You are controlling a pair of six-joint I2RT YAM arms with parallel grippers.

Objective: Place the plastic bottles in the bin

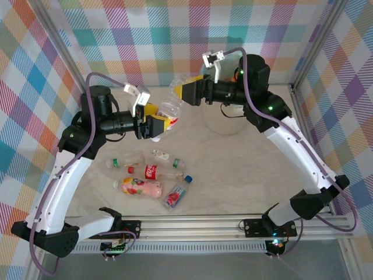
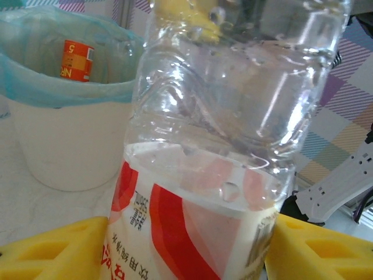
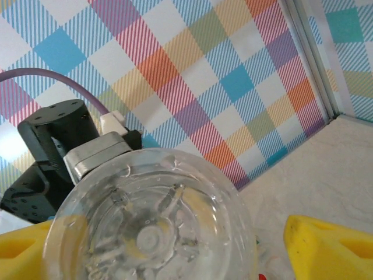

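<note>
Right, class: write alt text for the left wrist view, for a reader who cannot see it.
A clear bottle with a red-and-white label stands close up between two yellow pincer fingers. Behind, at left, is the teal-lined bin.

The right arm is covering most of the bin. The clear bottle is running past the top and bottom edges of the left wrist view.

Pastel plaid walls from 9 through 12 to 3 o'clock; pale speckled tabletop; aluminium rail at 6.
</note>
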